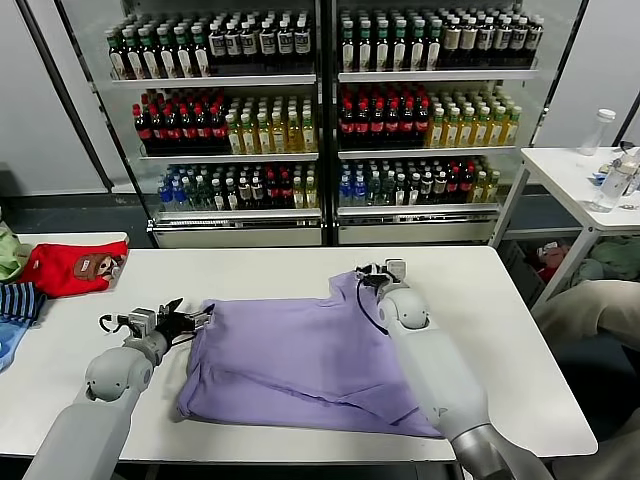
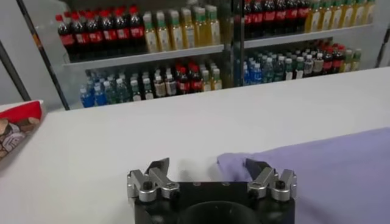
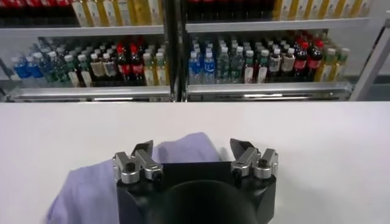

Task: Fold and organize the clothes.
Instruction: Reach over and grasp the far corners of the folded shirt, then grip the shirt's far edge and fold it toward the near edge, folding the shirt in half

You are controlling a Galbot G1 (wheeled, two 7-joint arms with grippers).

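Observation:
The clothes are one lavender T-shirt [image 1: 300,355], lying mostly flat in the middle of the white table [image 1: 520,330]. My left gripper [image 1: 202,318] is low at the shirt's left edge and open. In the left wrist view a corner of the shirt [image 2: 341,164] reaches in between the spread fingers of the left gripper [image 2: 208,165], close to one fingertip [image 2: 256,166]. My right gripper [image 1: 378,272] is at the shirt's far right corner, also open. In the right wrist view a fold of the shirt [image 3: 183,146] lies just ahead of the right gripper [image 3: 191,147]. Neither gripper holds cloth.
A red garment with a cartoon patch [image 1: 72,266] and a navy-striped garment [image 1: 20,300] lie at the table's far left. Behind the table stand shelves of bottles [image 1: 320,110]. A small white side table [image 1: 575,170] with bottles is at the right.

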